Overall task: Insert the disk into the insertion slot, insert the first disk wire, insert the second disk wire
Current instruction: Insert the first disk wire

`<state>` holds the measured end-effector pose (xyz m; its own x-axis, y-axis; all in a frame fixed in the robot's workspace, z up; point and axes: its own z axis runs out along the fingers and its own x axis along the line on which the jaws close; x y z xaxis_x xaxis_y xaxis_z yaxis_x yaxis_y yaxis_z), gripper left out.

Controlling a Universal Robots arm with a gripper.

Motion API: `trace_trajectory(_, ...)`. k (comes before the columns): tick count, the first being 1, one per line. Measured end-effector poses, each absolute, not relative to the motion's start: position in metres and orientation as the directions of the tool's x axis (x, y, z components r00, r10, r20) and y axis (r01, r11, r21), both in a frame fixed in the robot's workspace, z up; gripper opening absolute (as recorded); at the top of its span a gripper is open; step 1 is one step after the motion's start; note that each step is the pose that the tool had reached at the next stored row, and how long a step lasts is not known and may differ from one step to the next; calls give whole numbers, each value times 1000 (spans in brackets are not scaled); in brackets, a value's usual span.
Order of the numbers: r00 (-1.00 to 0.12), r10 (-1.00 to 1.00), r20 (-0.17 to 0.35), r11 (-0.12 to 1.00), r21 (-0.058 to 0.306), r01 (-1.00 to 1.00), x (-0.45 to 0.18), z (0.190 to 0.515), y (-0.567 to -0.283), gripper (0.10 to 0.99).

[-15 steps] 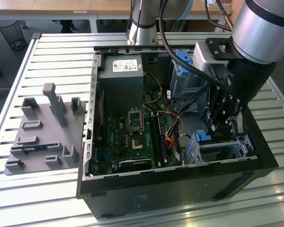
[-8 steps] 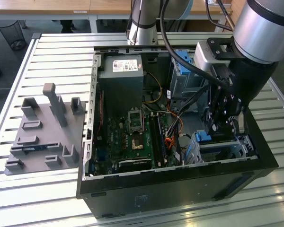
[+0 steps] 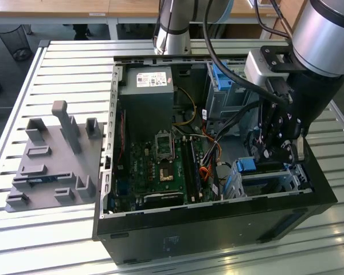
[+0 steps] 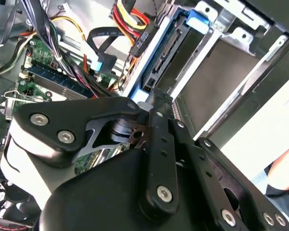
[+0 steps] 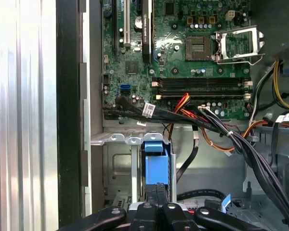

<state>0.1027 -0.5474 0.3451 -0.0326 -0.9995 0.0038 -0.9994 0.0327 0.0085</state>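
The disk (image 5: 156,166), in its bright blue carrier, lies inside the insertion slot (image 5: 116,139), a low silver cage at the case's corner on the exterior view's right. In the exterior view its blue tab (image 3: 247,165) sticks out of the slot (image 3: 275,179). My gripper (image 5: 156,191) is shut, with its fingertips pressed together against the carrier's end. In the second wrist view the gripper (image 4: 155,96) sits at the disk's connector edge (image 4: 166,62). A flat black wire with a blue plug (image 4: 102,61) and a red-yellow-black wire bundle (image 4: 135,33) hang loose beside the slot.
The open computer case (image 3: 218,223) stands on a slatted metal table (image 3: 63,69). Inside are the motherboard (image 3: 160,166), a power supply (image 3: 146,94) and a taller cage with a blue tray (image 3: 222,80). A grey fixture plate (image 3: 51,157) sits at the exterior view's left.
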Motion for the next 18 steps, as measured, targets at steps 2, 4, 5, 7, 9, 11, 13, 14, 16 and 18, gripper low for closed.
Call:
trace_trajectory(2,-33,-999,4,33,8,-999,103,345,-547,106)
trace_trajectory(4,-33,-999,3,33,8,-999,103,347,-547,106)
trace_trajectory(5,-33,-999,3,33,8,-999,103,348,-547,106)
trace_trajectory(7,-33,-999,3,33,9,-999,103,352,-547,106)
trace_trajectory(9,-33,-999,3,33,8,-999,103,356,-547,106)
trace_trajectory(11,-33,-999,3,33,9,-999,103,359,-547,106)
trace_trajectory(13,-33,-999,3,33,9,-999,103,360,-546,106)
trace_trajectory(14,-33,-999,2,33,8,-999,103,361,-546,106)
trace_trajectory(16,-33,-999,3,33,8,-999,103,361,-544,106)
trace_trajectory(18,-33,-999,3,33,9,-999,103,361,-543,106)
